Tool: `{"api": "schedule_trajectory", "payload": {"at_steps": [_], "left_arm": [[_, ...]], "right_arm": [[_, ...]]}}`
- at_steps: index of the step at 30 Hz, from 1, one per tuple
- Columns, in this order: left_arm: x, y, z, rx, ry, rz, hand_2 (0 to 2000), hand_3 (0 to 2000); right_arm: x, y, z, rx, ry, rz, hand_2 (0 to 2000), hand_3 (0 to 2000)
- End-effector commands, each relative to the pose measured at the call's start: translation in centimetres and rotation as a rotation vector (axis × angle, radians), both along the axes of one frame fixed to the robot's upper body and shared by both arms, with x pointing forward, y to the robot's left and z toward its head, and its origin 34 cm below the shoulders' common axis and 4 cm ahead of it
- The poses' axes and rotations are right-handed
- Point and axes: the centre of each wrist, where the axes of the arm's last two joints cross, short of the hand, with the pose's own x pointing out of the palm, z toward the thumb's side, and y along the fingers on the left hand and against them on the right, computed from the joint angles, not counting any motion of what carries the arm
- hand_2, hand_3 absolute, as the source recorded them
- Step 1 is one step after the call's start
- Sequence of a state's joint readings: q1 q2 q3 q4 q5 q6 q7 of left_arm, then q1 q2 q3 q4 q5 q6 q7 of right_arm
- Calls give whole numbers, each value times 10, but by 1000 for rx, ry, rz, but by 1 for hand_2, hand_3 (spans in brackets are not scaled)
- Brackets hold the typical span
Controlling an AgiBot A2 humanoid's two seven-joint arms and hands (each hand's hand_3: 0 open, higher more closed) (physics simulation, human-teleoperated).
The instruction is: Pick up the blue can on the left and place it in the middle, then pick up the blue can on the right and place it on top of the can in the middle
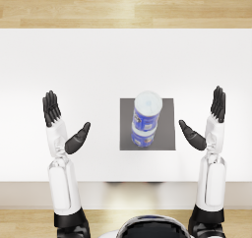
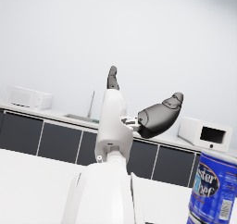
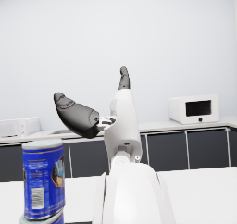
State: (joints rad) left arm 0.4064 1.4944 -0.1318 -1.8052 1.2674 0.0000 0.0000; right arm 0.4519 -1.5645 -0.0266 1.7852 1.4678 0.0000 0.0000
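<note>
Both blue cylindrical metal cans stand stacked on the dark grey square mat [image 1: 167, 133] at the middle of the white table [image 1: 98, 60]: the upper blue can [image 1: 147, 109] rests on the lower blue can [image 1: 143, 135], slightly offset or leaning in the head view. Judged from this, both placements look done.

Left hand [image 1: 61, 126]: released, fingers spread, holding nothing; the stack lies on its thumb side, well apart. Right hand [image 1: 206, 124]: likewise released and spread, stack on its thumb side, well apart. Neither touches a can.

Handling (judgement): rigid thin-walled cans, smooth printed labels, likely slippery; light if empty, contents unknown. The stack is tall on a narrow base, so it would tip under a sideways nudge. Best hold would be around the mid-body, thumb opposing fingers, lifting straight up.

View differences: the head view alone shows the mat, both hands and the stack's lean. The left wrist view gives the left hand [image 2: 139, 109] raised, and only the upper can's label at the frame edge. The right wrist view shows the right hand [image 3: 92, 109] and the upper can [image 3: 43, 179] seated on the lower can's rim, plus a background counter with a white microwave [image 3: 194, 108].
</note>
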Motion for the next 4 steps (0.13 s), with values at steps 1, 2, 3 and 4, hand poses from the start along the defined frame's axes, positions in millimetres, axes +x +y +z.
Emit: {"api": "schedule_trajectory", "payload": {"at_steps": [1, 2, 3, 4], "left_arm": [[0, 0, 0, 0, 0, 0, 0, 0], [0, 0, 0, 0, 0, 0, 0, 0], [0, 0, 0, 0, 0, 0, 0, 0], [0, 0, 0, 0, 0, 1, 0, 0]], "right_arm": [[0, 0, 0, 0, 0, 0, 0, 0], [0, 0, 0, 0, 0, 0, 0, 0], [0, 0, 0, 0, 0, 0, 0, 0], [0, 0, 0, 0, 0, 0, 0, 0]]}}
